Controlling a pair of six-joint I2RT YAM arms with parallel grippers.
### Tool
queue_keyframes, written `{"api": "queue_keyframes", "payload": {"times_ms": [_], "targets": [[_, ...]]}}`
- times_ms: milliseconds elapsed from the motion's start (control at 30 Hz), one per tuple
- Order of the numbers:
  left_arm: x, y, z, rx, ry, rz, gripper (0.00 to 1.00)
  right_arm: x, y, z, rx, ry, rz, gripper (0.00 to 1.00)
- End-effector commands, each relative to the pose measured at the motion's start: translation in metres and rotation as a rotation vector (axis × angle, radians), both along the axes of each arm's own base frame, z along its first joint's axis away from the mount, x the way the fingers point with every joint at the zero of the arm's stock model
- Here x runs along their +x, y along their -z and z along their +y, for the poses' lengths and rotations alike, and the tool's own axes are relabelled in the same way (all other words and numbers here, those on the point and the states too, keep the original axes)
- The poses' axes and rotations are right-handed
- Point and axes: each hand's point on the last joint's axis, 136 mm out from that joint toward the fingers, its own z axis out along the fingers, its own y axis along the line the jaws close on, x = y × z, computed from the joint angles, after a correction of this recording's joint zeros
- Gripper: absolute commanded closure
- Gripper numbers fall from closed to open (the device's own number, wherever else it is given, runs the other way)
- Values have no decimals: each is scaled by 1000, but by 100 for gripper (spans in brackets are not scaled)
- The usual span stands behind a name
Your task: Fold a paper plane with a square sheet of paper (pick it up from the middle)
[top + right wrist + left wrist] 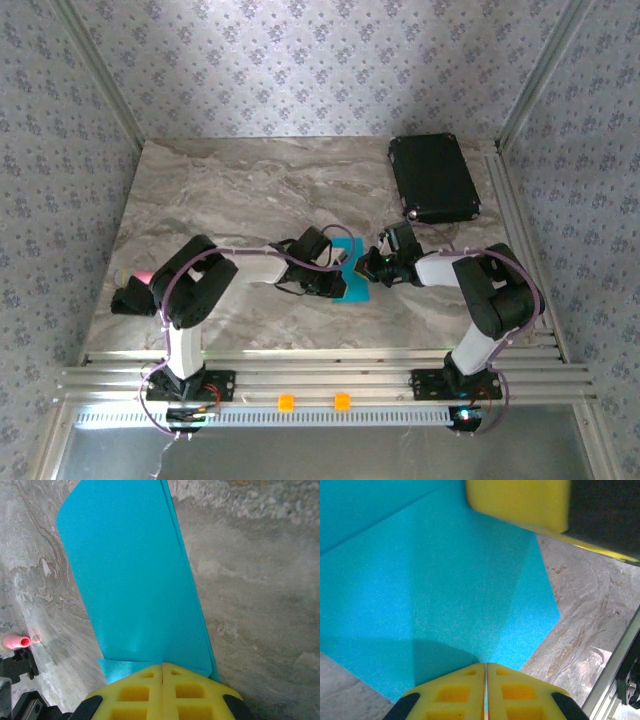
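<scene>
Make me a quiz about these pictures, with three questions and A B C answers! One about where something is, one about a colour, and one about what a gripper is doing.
1. Where on the table is the black case?
A. near left corner
B. far right corner
C. right in the middle

2. What colour is the sheet of paper?
A. cyan-blue
B. red
C. white

3. What is the right gripper doing?
A. spread wide open
B. holding the case
C. shut on the paper

Answers: 1 B, the top view shows it far right. 2 A, it looks bright blue in both wrist views. 3 C, the right wrist view shows the yellow fingers closed with the paper's edge between them.
</scene>
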Motion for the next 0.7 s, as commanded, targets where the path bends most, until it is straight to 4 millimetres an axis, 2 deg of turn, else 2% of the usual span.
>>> {"api": "queue_keyframes", "payload": {"times_ms": [0,133,667], "targets": [[-8,1,9,11,4,22,95,-34,40,-26,-122,31,158,100],[-13,5,15,30,2,30,99,-34,41,-27,-125,33,161,100],[-35,6,34,38,7,53,95,-34,42,-28,-131,33,161,100]]}}
